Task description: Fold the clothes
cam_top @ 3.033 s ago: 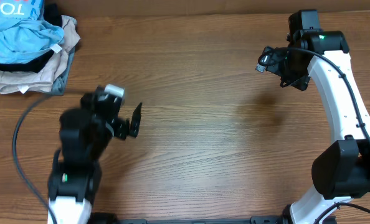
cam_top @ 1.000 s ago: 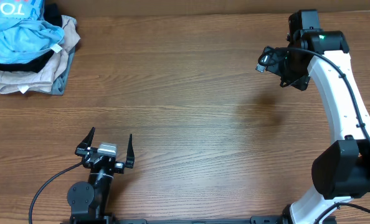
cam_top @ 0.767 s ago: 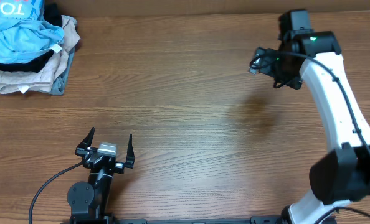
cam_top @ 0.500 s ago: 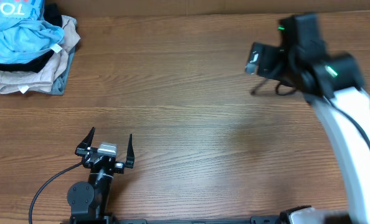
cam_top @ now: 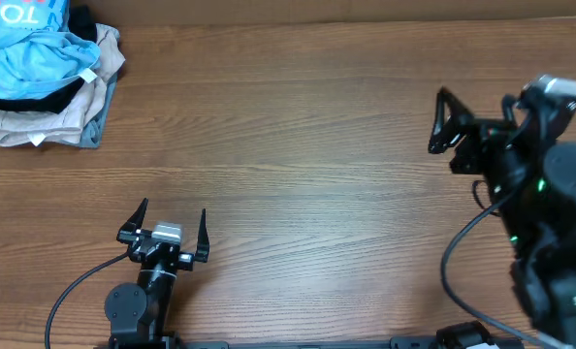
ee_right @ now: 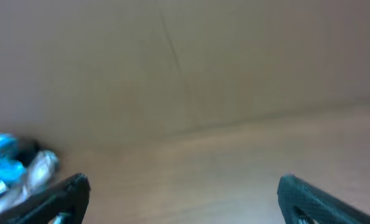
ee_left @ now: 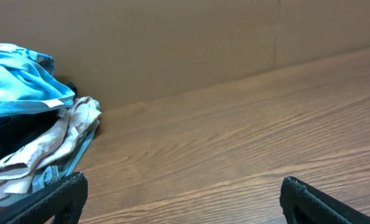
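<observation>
The sky-blue T-shirt [cam_top: 31, 44] with white lettering lies crumpled on top of a clothes pile at the table's back left corner. It also shows at the left of the left wrist view [ee_left: 17, 81] and, blurred, in the right wrist view [ee_right: 1, 162]. My left gripper [cam_top: 172, 211] sits low at the front left, open and empty, far from the pile; in its own view [ee_left: 185, 186] the jaws stand wide apart. My right gripper [cam_top: 472, 107] is at the right side, open and empty, facing the back wall; its own view [ee_right: 184, 183] is blurred.
Under the T-shirt lie a black garment [cam_top: 80, 27] and folded beige and grey garments [cam_top: 50, 121]. A brown cardboard wall [ee_left: 203, 37] runs along the back edge of the wooden table [cam_top: 288, 165].
My right arm has swung up at the back right, its open gripper now facing the back wall. My left arm drew back to the front earlier and has since stayed still.
</observation>
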Robot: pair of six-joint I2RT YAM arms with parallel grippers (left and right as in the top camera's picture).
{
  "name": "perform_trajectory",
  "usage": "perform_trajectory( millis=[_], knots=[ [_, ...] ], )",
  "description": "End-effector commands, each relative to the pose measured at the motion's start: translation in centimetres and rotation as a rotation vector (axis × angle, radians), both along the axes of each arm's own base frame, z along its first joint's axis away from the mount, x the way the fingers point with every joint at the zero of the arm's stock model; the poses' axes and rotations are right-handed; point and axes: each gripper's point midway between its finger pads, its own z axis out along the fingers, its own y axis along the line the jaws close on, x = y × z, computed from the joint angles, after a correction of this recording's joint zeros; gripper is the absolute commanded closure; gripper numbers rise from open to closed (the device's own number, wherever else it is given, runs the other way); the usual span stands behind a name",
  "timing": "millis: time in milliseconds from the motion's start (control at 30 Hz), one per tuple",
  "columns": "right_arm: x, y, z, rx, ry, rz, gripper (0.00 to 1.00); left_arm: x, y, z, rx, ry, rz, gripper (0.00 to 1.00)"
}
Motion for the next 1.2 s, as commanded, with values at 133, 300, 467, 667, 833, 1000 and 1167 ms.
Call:
perform_trajectory(
  millis=[133, 300, 467, 667, 833, 1000, 1167],
  knots=[
    [-2.7, 0.5, -9.9, -0.033, -0.135, 0.123, 0.00, 0.0, 0.2, -0.1, -0.006, -0.005, 0.010, 0.00],
    [-4.4, 0.6, -14.7, -0.025, -0.224, 0.142, 0.00, 0.0, 0.2, -0.1, -0.006, -0.005, 0.010, 0.00],
    [-5.5, 0.4, -18.2, -0.023, -0.262, 0.141, 0.00, 0.0, 0.2, 0.0, -0.006, -0.005, 0.010, 0.00],
    [-5.8, 0.2, -20.6, -0.025, -0.254, 0.128, 0.00, 0.0, 0.2, 0.0, -0.006, -0.005, 0.010, 0.00],
    [-5.9, 0.1, -21.8, -0.033, -0.204, 0.125, 0.00, 0.0, 0.2, 0.0, -0.006, -0.005, 0.010, 0.00],
    [-6.2, -0.1, -23.1, -0.043, -0.157, 0.121, 0.00, 0.0, 0.2, 0.0, -0.006, -0.005, 0.010, 0.00],
    [-6.3, -0.1, -22.8, -0.045, -0.170, 0.122, 0.00, 0.0, 0.2, 0.0, -0.006, -0.005, 0.010, 0.00]
  ],
)
